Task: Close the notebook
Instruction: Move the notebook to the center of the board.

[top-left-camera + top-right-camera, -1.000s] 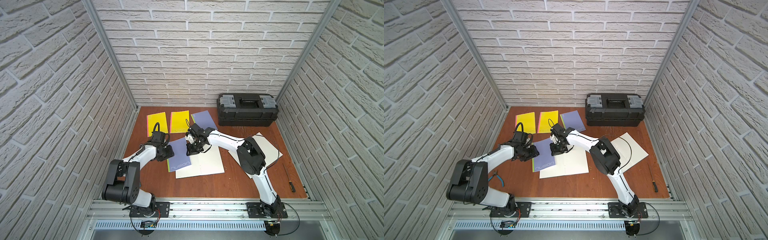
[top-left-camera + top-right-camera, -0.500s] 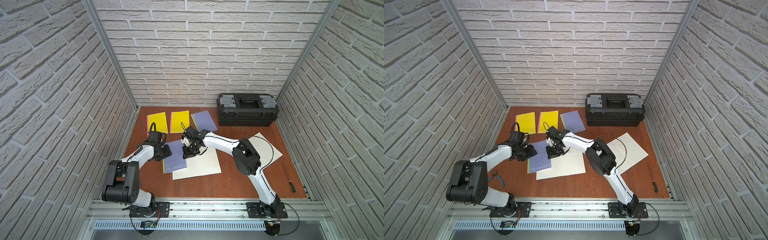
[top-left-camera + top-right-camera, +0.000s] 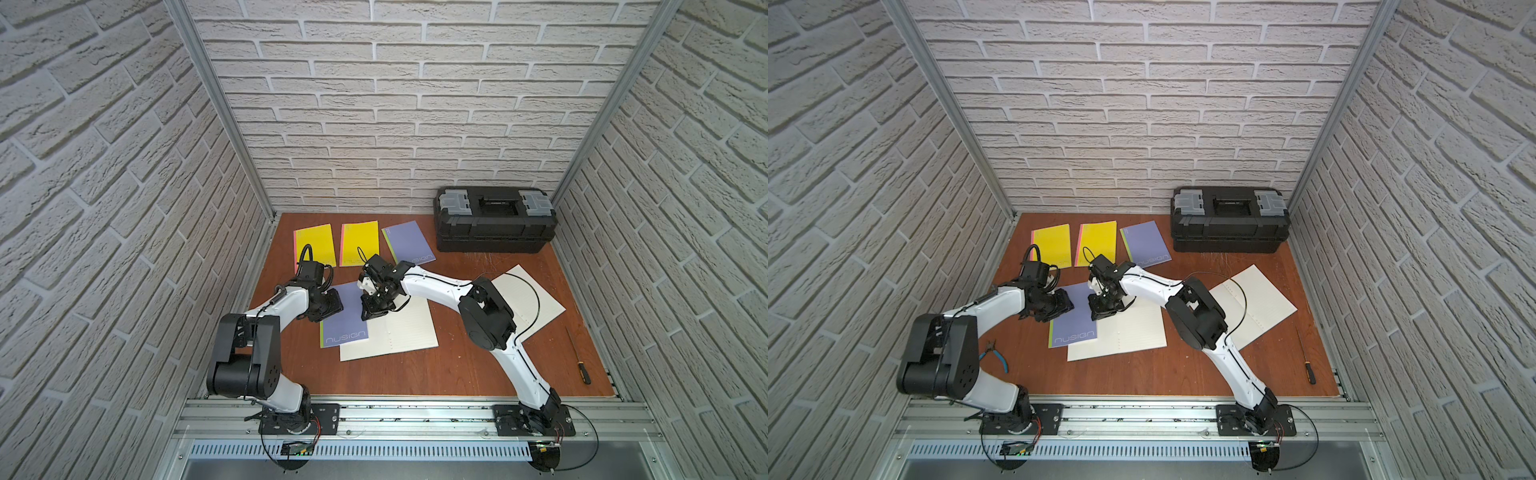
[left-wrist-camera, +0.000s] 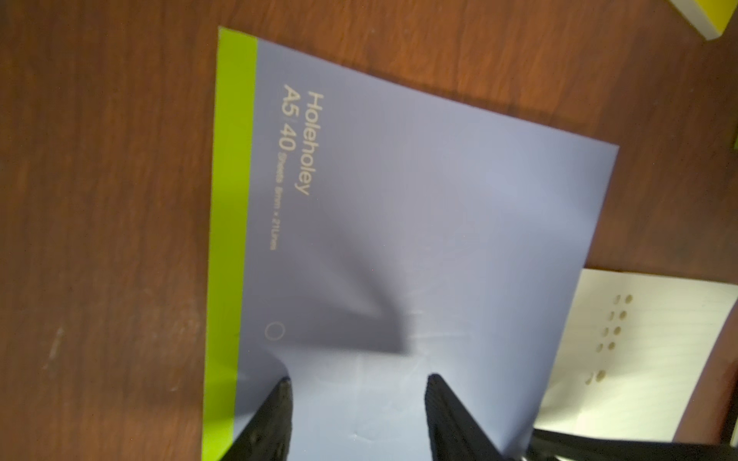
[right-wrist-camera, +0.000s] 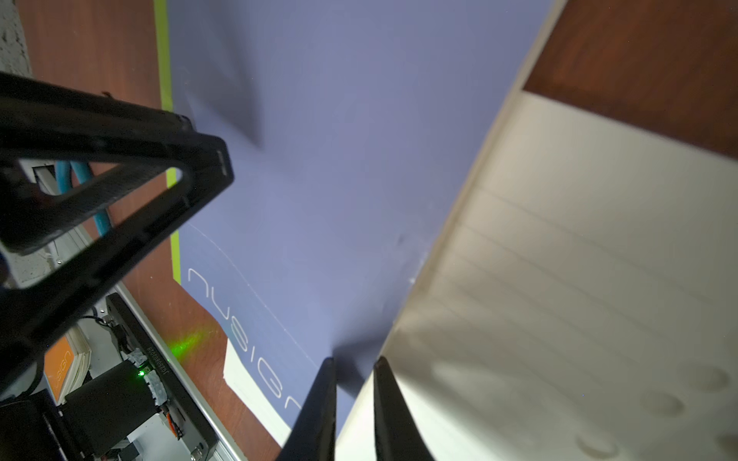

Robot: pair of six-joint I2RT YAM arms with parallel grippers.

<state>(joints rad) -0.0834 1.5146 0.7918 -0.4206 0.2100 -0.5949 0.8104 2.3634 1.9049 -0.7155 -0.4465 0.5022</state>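
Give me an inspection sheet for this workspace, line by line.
Surface: brown wooden tabletop, nothing spilled seen.
Job's things: purple cover lies face up over part of the open lined pages.
Clutter: two yellow notebooks, closed purple notebook, second open notebook, black toolbox, screwdriver, pliers.
Grippers: left gripper open over the cover; right gripper nearly closed at the cover's edge.
Cables: black cable arcs over the second open notebook.
Surroundings: brick-pattern walls, aluminium rail in front.
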